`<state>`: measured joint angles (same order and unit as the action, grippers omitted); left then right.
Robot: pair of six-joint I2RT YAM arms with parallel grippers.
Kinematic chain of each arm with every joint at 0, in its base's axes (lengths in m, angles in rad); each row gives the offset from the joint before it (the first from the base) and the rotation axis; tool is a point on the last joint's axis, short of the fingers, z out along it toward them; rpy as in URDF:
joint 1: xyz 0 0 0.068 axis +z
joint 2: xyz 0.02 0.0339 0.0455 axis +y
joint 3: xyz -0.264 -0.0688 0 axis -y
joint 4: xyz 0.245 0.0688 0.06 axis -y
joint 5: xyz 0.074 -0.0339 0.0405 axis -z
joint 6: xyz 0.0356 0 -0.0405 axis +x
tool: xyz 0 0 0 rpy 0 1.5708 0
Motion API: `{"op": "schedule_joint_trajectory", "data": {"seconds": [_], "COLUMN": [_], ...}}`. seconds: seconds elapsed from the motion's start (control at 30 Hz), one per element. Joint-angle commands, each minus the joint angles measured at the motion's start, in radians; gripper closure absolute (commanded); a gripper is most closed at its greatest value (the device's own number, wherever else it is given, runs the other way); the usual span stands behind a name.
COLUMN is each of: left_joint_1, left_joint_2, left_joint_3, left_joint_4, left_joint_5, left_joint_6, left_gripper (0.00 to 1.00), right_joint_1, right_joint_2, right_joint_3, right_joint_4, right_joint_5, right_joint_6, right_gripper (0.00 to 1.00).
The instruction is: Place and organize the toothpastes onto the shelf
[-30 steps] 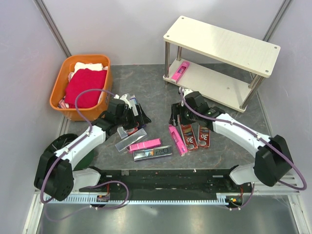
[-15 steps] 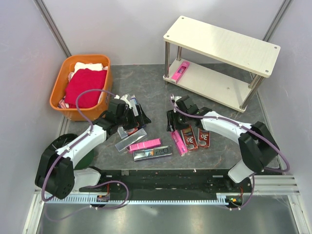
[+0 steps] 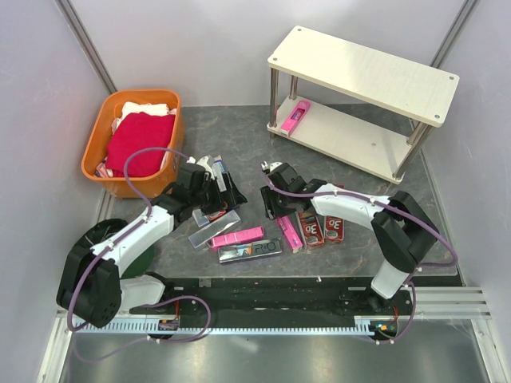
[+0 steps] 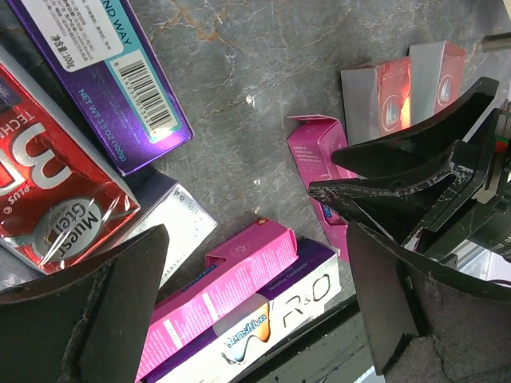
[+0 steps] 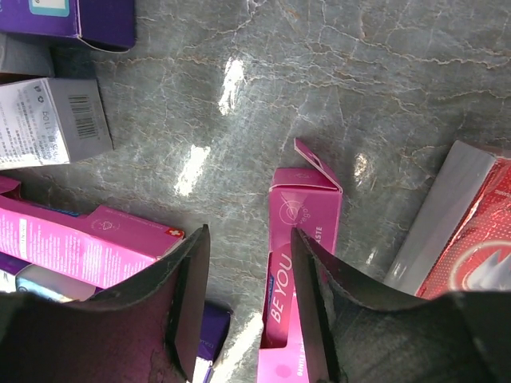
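Right pincer point(image 5: 249, 235) moved left, slightly open, empty

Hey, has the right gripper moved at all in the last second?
Yes. In the top view the right gripper has slid left across the table, farther from the shelf.

pink carton point(image 5: 308, 204) cut off at bottom edge; purple carton point(image 4: 104, 80) at top
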<state>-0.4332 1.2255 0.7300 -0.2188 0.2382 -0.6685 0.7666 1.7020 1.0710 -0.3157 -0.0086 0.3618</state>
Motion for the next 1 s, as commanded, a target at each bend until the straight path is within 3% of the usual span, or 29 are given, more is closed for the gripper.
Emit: {"op": "schedule_joint_trajectory", "data": {"seconds": [0.0, 0.23, 0.57, 0.97], "left_joint_1": [0.005, 0.007, 0.005, 0.005], "left_joint_2": [-0.038, -0.031, -0.032, -0.055], "left_joint_3": [-0.021, -0.034, -0.037, -0.049], "left_joint_4": [0.004, 0.006, 0.007, 0.007], "left_joint_5": [-0.004, 0.004, 0.006, -0.002], "left_joint_6": [-0.013, -0.016, -0.013, -0.017], "left_gripper": [0.00, 0.00, 0.00, 0.00], "right_joint_1": [0.007, 0.007, 0.007, 0.008], "right_joint_2": [-0.027, -0.145, 0.033, 0.062], "right_joint_3": [0.001, 0.000, 0.000, 0.000], "right_joint_4": [-0.054, -0.049, -0.056, -0.085], "right_joint_5": [0.027, 0.053, 0.052, 0.081], "right_joint_6": [-0.007, -0.009, -0.027, -0.020], "right_gripper": [0.46, 0.40, 0.40, 0.44]}}
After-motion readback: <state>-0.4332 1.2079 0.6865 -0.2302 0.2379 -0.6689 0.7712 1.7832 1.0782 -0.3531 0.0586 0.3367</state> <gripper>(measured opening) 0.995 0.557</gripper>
